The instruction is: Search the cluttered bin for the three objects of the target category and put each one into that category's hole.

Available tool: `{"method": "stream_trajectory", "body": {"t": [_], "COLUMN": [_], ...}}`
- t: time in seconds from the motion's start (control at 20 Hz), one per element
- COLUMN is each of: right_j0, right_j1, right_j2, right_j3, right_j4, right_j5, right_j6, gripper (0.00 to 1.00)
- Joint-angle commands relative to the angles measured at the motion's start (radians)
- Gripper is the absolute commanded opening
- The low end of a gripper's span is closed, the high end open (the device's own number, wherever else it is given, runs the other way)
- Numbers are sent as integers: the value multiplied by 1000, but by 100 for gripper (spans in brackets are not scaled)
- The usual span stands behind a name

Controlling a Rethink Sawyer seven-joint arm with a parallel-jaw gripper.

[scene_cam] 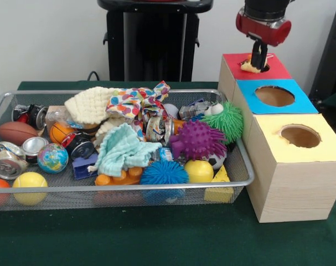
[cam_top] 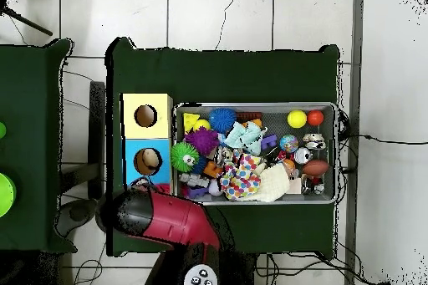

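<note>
No writing can be read. The arm reaches straight down; the pincer grasps a yellowish thing in the red hole. The bin lies beside and nearer the camera, on the tabletop.

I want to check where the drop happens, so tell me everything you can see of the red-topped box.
The red-topped box is pale wood, capped by a red square sheet with a round hole. It stands at the far end of the row in the front view, touching the blue-topped box, on the green table. The gripper hangs over the hole with a small yellow item at its tip. In the overhead view the arm hides it.
</note>
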Motion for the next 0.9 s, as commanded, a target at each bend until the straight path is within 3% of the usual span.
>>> {"method": "stream_trajectory", "body": {"t": [0.05,0.3,0.65,0.9], "right_j0": [33,31,49,68], "right_j1": [-113,-136,-106,-110], "right_j2": [-54,-78,-68,-74], "right_j3": [-61,-72,39,90], "right_j4": [-67,-94,-61,-37], "right_j5": [288,318,164,134], "right_j6": [155,135,165,194], "gripper": [0,0,0,0]}}
